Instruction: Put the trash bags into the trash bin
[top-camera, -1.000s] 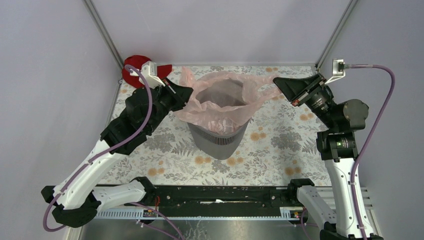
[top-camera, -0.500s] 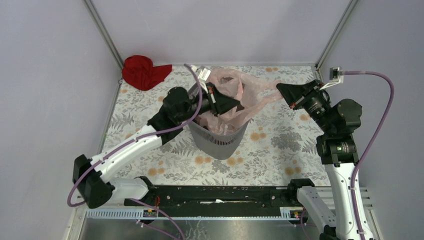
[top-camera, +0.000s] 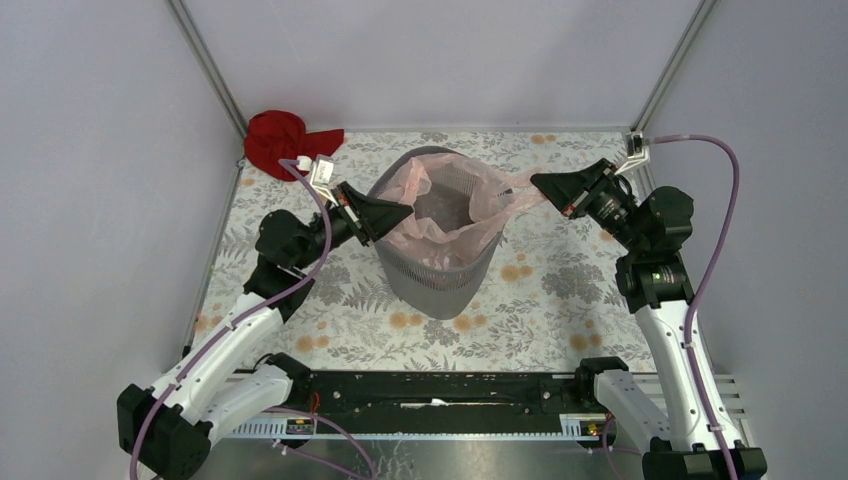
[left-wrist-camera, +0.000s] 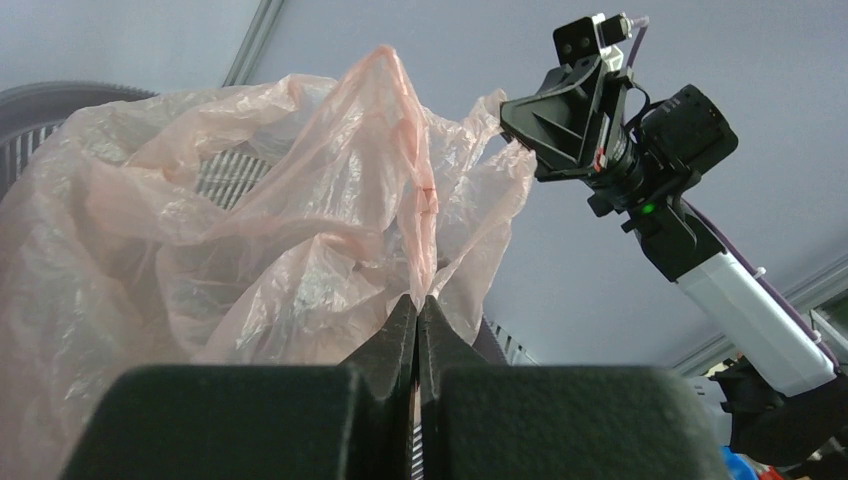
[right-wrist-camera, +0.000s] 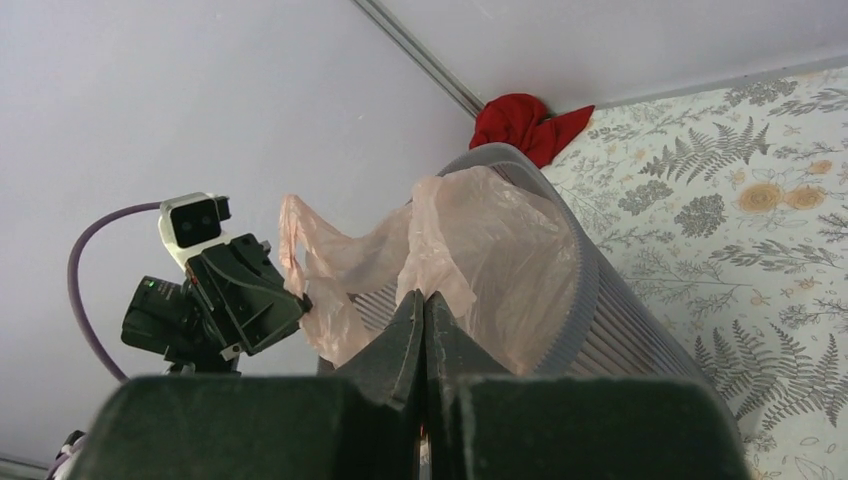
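The dark grey mesh trash bin (top-camera: 438, 275) stands upright mid-table. The pale pink trash bag (top-camera: 455, 222) lies in its mouth and over its rim. My left gripper (top-camera: 408, 210) is at the bin's left rim, shut on the bag's left edge; the film (left-wrist-camera: 330, 220) rises from its tips (left-wrist-camera: 417, 298). My right gripper (top-camera: 535, 182) is at the bin's right, shut on a stretched strip of the bag; the film (right-wrist-camera: 470, 250) and the bin's ribbed wall (right-wrist-camera: 620, 330) show beyond its tips (right-wrist-camera: 424, 295).
A red cloth (top-camera: 285, 143) lies in the far left corner, also seen in the right wrist view (right-wrist-camera: 525, 120). The floral table cover (top-camera: 560, 290) is walled by grey panels on three sides. The arms' base rail (top-camera: 440, 390) runs along the near edge.
My left gripper swung in over the bin's mouth with the bag, then drew back to the left rim. The bag has sunk into the bin. My right gripper moved slightly inward.
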